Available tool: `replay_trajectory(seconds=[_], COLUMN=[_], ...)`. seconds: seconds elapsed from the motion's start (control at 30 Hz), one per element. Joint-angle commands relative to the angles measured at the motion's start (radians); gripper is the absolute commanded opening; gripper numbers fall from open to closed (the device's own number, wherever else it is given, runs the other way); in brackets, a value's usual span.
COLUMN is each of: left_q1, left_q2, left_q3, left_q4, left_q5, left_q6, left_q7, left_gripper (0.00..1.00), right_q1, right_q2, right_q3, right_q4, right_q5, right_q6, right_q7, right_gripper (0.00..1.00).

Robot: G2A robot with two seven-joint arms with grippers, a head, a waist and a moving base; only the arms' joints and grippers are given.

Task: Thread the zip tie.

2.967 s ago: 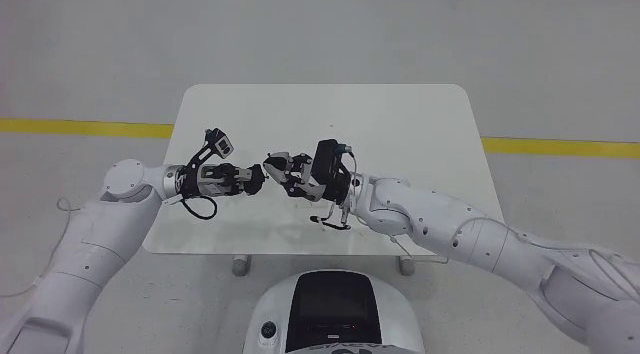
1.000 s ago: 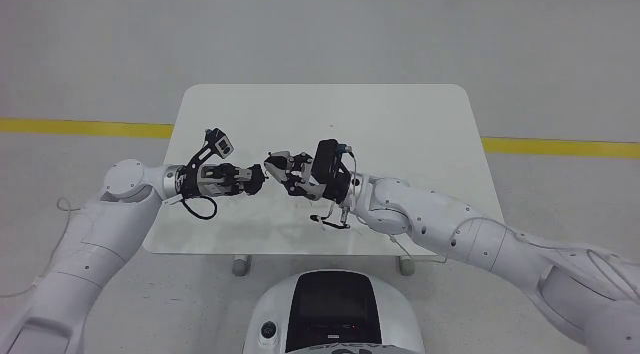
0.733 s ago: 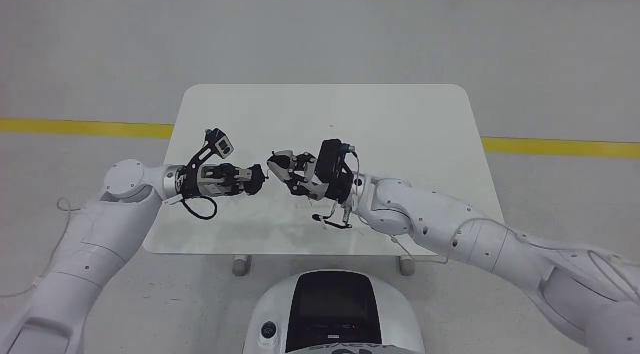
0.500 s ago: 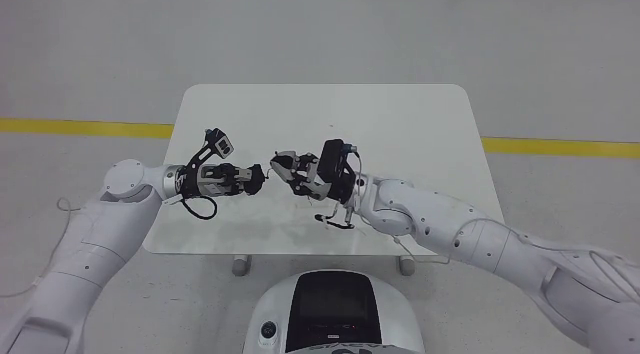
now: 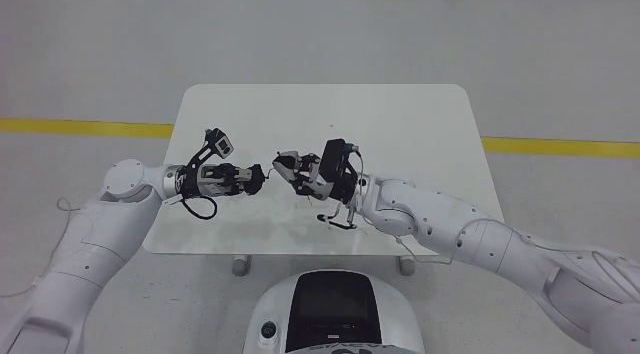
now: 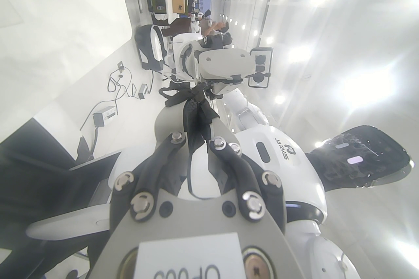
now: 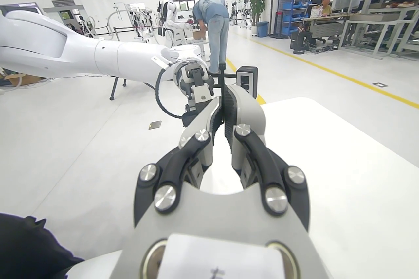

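Arms angle inward, left hand [image 5: 260,174] and right hand [image 5: 284,164] facing tip to tip, both pinched closed.

zip tie [image 7: 223,87] | thin black strip | upright at frame centre in right wrist view, clamped between right gripper [image 7: 224,105] fingers, tip sticking out past them | other part pinched in left gripper [image 5: 258,177] fingers | top view: centre-left of frame, bridging the small gap between the two grippers

left gripper [image 5: 259,175] left, right gripper [image 5: 283,163] right, tips facing, above table [image 5: 420,114] near-left part; zip tie [image 7: 223,84] between them, gripped by both.
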Motion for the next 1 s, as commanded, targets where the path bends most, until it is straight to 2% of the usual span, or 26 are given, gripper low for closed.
replay_trajectory(seconds=[0.0, 0.53, 0.97], left_q1=[0.0, 0.0, 0.0], left_q2=[0.0, 0.0, 0.0], left_q3=[0.0, 0.0, 0.0], left_q4=[0.0, 0.0, 0.0], left_q5=[0.0, 0.0, 0.0], left_q6=[0.0, 0.0, 0.0], left_q7=[0.0, 0.0, 0.0], left_gripper=[0.0, 0.0, 0.0], right_q1=[-0.001, -0.003, -0.007], right_q2=[0.002, 0.024, 0.025], right_q3=[0.0, 0.0, 0.0], right_q4=[-0.005, -0.033, -0.049], right_q5=[-0.002, -0.003, 0.001], right_q6=[0.0, 0.0, 0.0], right_q7=[-0.005, 0.004, 0.04], right_gripper=[0.0, 0.0, 0.0])
